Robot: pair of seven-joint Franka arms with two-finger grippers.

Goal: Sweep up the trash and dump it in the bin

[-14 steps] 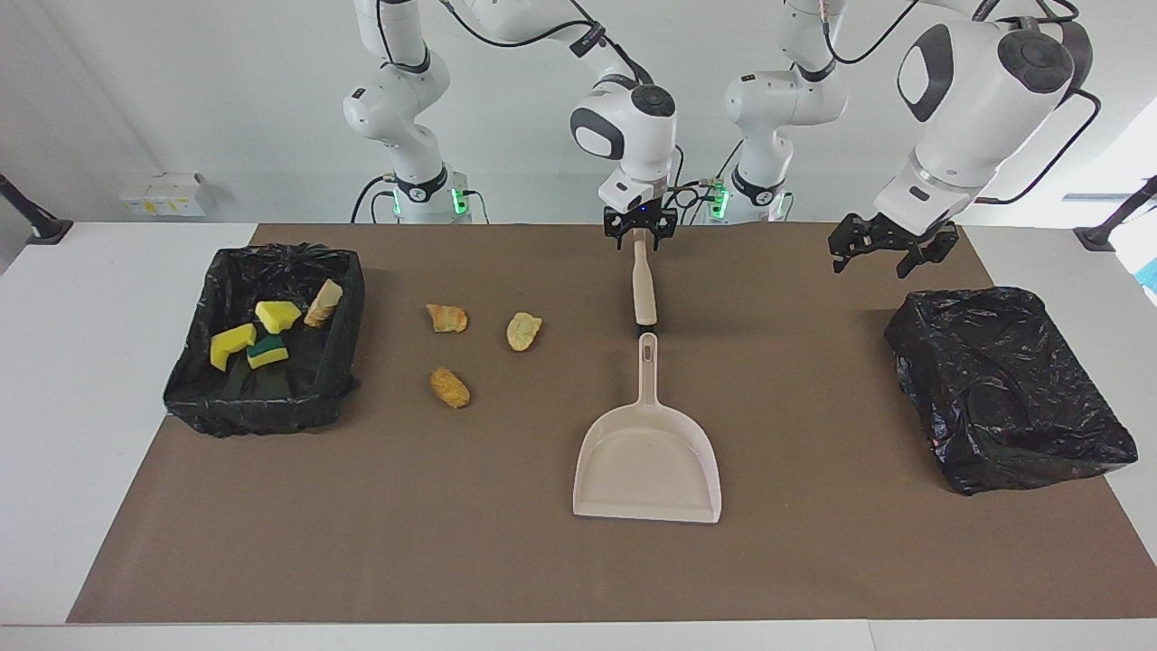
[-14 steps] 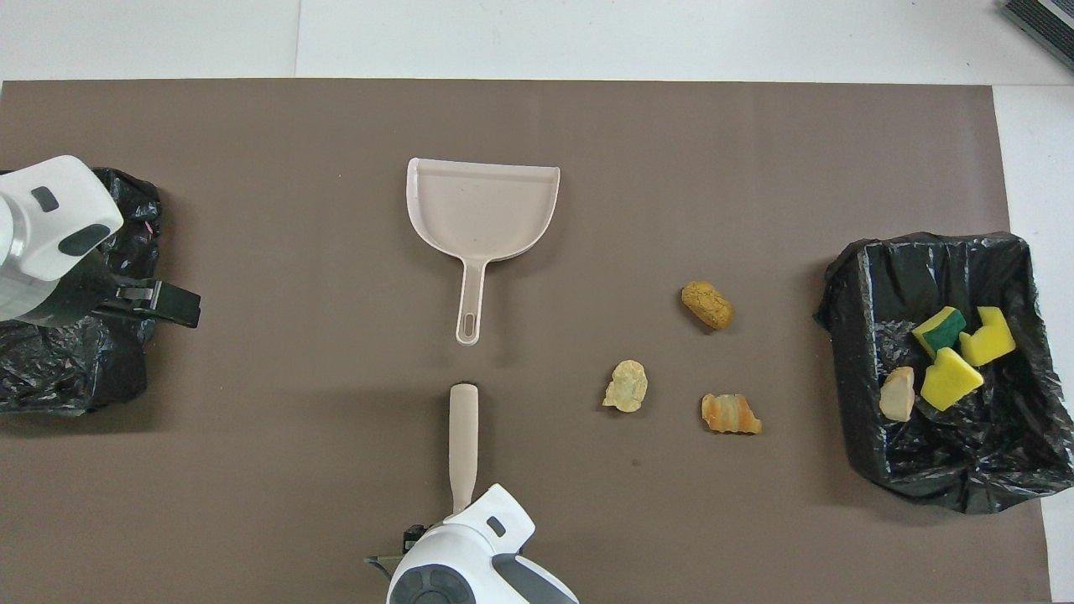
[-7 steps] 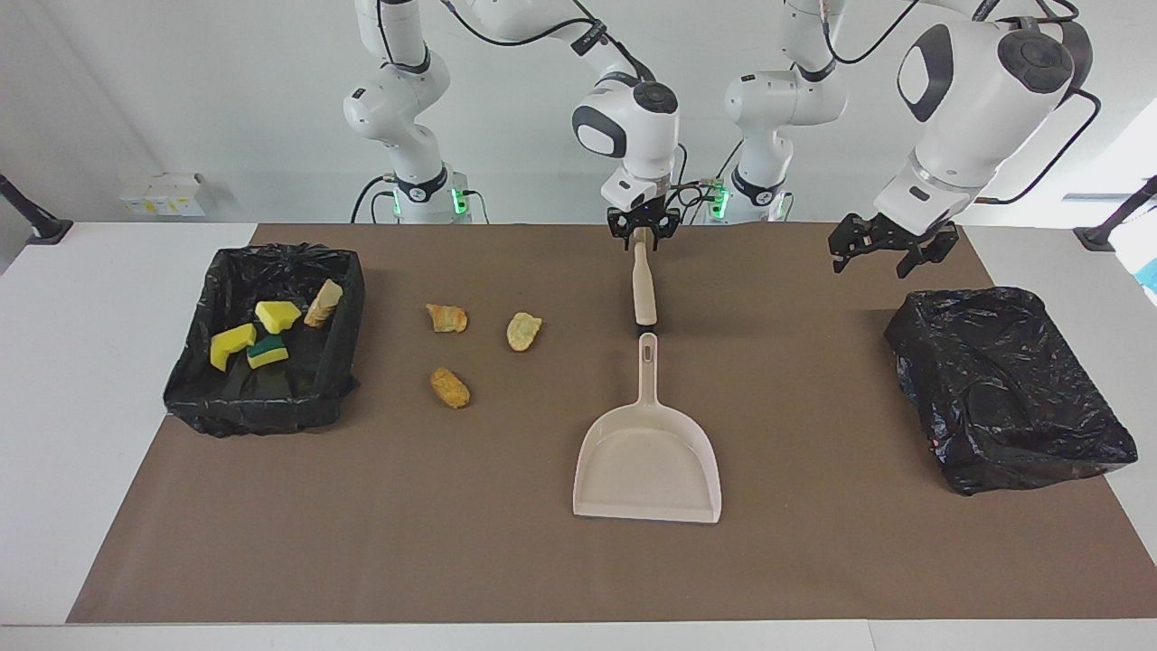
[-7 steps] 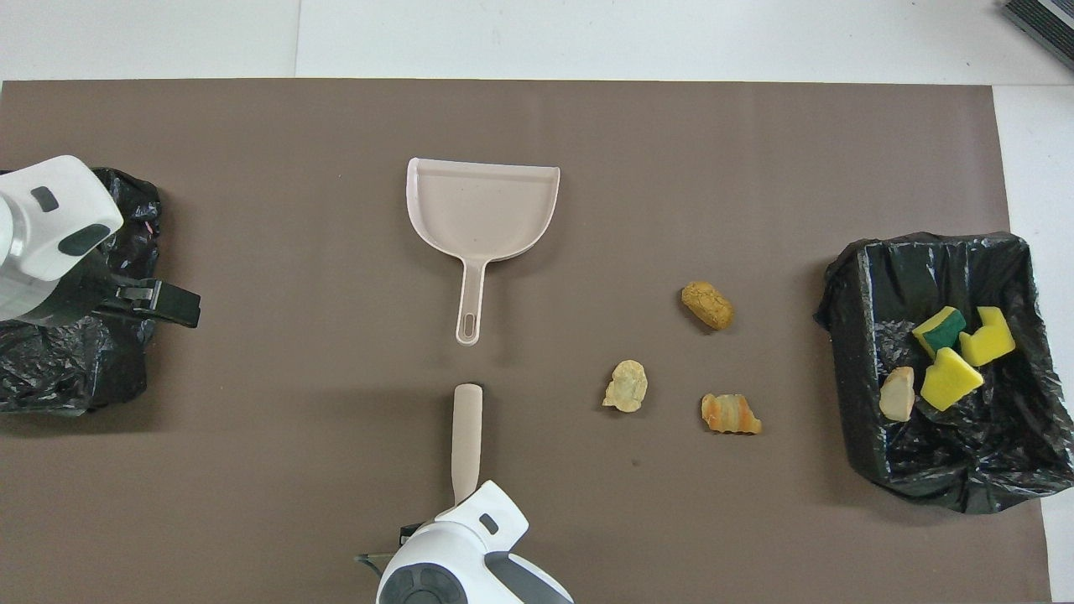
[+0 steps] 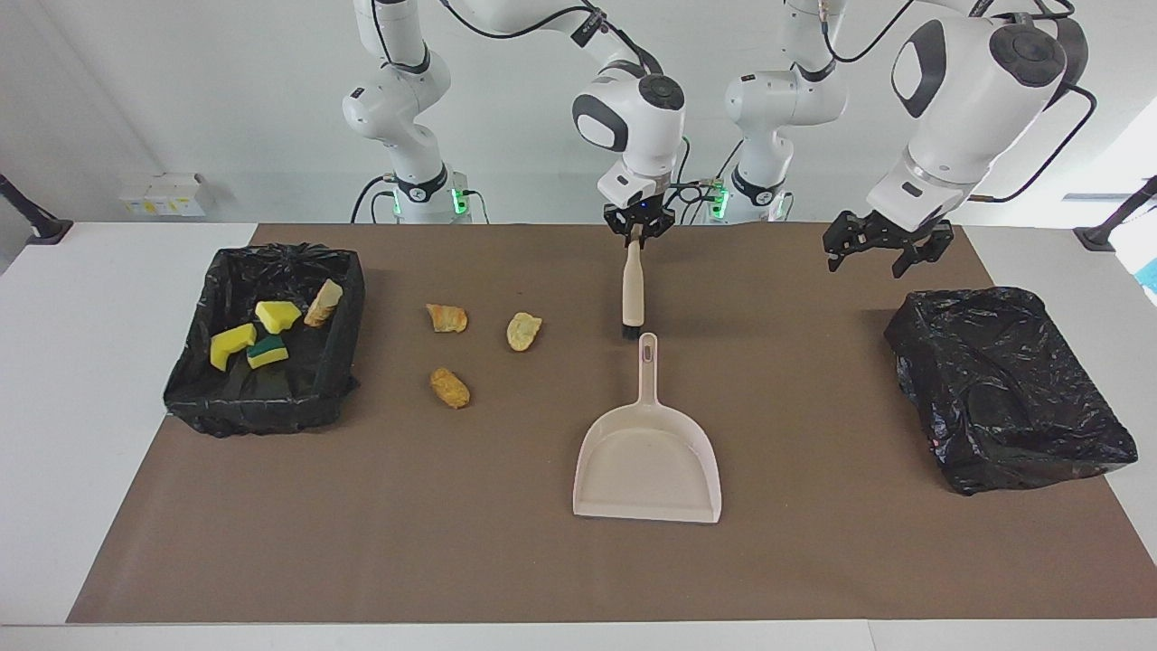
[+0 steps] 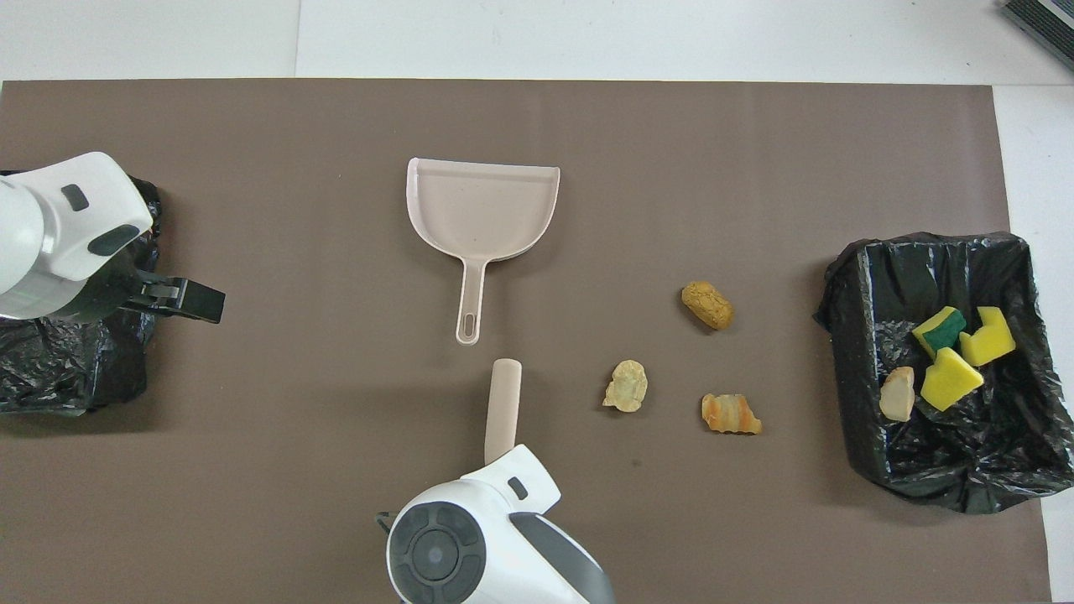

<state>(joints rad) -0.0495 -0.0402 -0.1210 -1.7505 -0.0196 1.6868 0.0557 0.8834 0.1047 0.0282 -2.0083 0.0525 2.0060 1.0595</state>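
Three tan-orange trash scraps (image 5: 447, 317) (image 5: 523, 331) (image 5: 449, 387) lie on the brown mat, between the black-lined bin (image 5: 262, 411) and the brush. Inside that bin, at the right arm's end of the table, sit yellow sponge chunks (image 5: 276, 315), one of them green-topped, and a tan piece. My right gripper (image 5: 640, 226) is shut on the top of the beige brush (image 5: 633, 289), which hangs tilted, bristles down, just above the mat. The beige dustpan (image 5: 647, 452) lies flat, its handle pointing at the brush. My left gripper (image 5: 870, 258) hangs open over the mat beside the second black bag.
A second black-bagged bin (image 5: 1008, 389) sits at the left arm's end of the table with nothing showing inside. The brown mat (image 5: 813, 561) covers most of the white table. In the overhead view my right wrist hides the gripper's hold on the brush (image 6: 503, 403).
My right gripper closed on the brush handle and lifted it off the mat; the brush now hangs tilted toward the dustpan. My left gripper drifted slightly toward the table's middle.
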